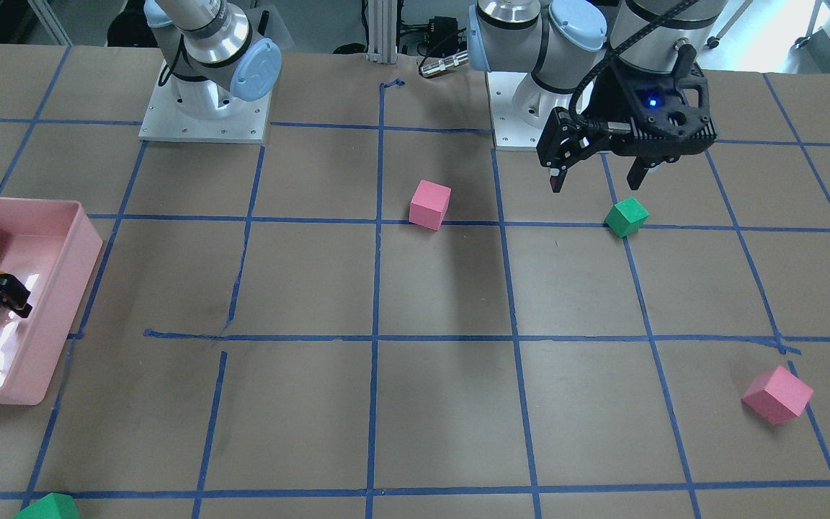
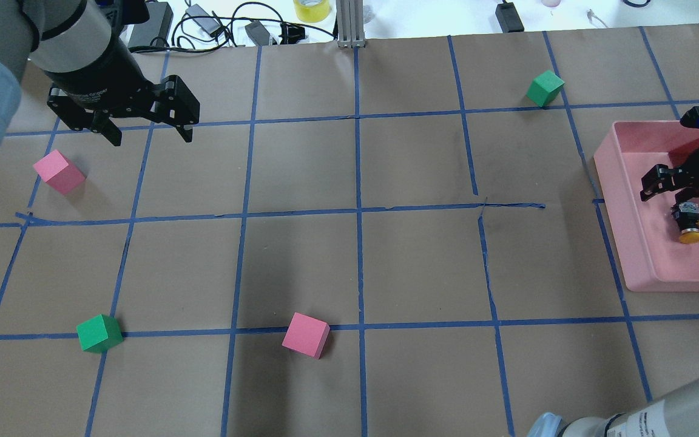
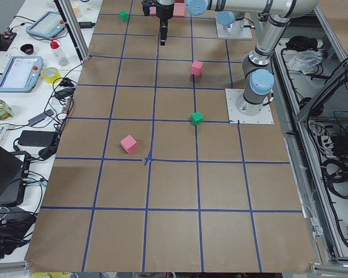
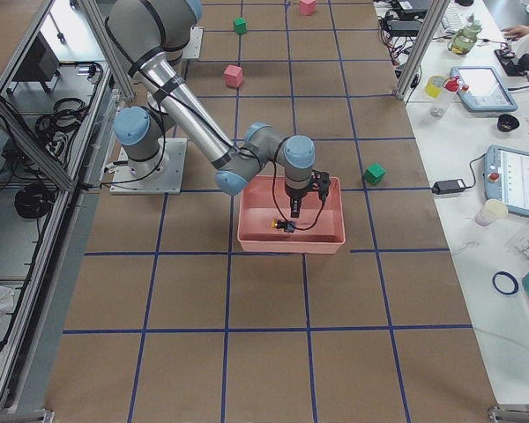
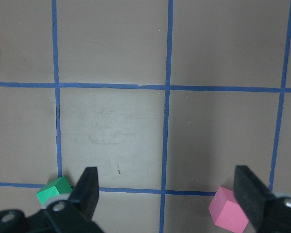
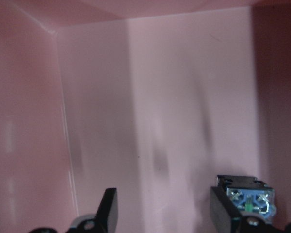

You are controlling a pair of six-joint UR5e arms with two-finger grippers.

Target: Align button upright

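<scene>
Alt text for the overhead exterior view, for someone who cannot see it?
In a pink tray at right, the open right gripper is beside the yellow-capped button lying on its side. The open left gripper hangs at upper left; two pink cubes and two green cubes dot the table.

We see left gripper (image 2: 151, 138) raised, pointing down, fingers spread wide. Right arm (image 4: 189, 110) stretched far out, right gripper (image 6: 166, 213) low, fingers apart.

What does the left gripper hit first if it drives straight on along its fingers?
Probably the bare table paper. The left gripper points down at it, jaws open. A green cube and a pink cube sit beside the fingertips; depth is unclear, so a finger might clip one.
</scene>
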